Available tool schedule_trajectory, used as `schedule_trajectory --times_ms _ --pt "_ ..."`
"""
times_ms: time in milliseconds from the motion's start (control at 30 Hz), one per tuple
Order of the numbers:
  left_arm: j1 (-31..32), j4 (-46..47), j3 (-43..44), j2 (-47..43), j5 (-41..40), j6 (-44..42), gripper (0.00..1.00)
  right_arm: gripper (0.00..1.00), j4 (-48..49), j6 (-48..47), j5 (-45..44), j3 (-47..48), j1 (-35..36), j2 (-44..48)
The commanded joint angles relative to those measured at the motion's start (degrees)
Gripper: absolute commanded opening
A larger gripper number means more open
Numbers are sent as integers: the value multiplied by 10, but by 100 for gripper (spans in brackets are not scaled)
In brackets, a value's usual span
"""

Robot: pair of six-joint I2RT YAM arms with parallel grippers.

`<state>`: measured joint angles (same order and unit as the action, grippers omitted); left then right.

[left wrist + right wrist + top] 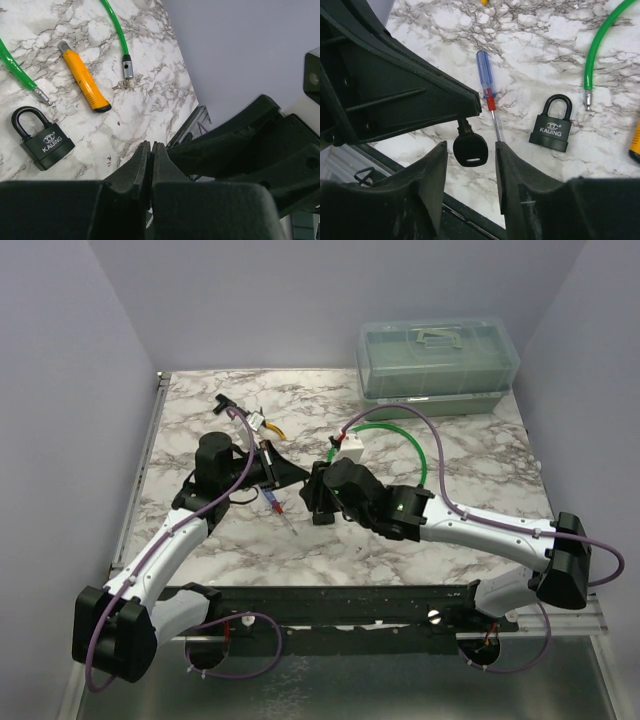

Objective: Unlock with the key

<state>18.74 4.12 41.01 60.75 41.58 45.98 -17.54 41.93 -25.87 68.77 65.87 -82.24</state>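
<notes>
- The left end effector (150,149) is seen clenched, its two fingers pressed together at the tips in the lower middle of the left wrist view.
- In the right wrist view, a key (470,148) with a black rounded head is gripped by its blade at those tips and hangs head down in the lower middle of the frame.
- The right end effector (470,150) is held partly open, with one finger on each side of the key's head. A narrow gap is seen on both sides, so the head is not touched.
- The padlock (551,131), black with its shackle closed, lies flat on the table to the right of the key and apart from both end effectors.
- A screwdriver (487,85) with a blue and red handle lies between the key and the padlock. Its shaft runs down just beside the right-hand finger.
- A green cable (596,45) is seen at the upper right, its metal tip ending just above and right of the padlock.
- In the left wrist view, an orange knife (84,77) lies at the upper left, and small silver keys (124,85) lie by the cable's other end.
- The table (440,550) is white marble with grey veins.
- A translucent lidded box (440,358) stands at its upper right corner in the top view.
- Pale lilac walls (300,300) enclose the table.
</notes>
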Motion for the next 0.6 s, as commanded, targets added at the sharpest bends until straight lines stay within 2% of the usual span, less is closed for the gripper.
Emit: schedule_trajectory --times_ms 0,33,67,133,267,367,567 --pt "4 -2 -9 -14 -3 -3 0 74 42 13 -23 -12 -3 22" --pt "3 -6 -6 -17 -7 -6 0 88 36 17 -27 -13 -3 22" --pt "4 -11 -4 -20 -11 -10 0 95 30 23 -28 -15 -4 23" --pt "3 -18 -1 -23 -19 -15 0 99 33 30 -20 -28 -8 34" --pt "4 -19 4 -35 -31 -18 0 99 112 20 1 -109 -11 91" --pt "4 2 -1 -45 -45 3 0 94 194 22 35 -183 -23 153" --pt "3 38 -3 -81 -92 42 0 90 356 71 188 -304 -104 244"
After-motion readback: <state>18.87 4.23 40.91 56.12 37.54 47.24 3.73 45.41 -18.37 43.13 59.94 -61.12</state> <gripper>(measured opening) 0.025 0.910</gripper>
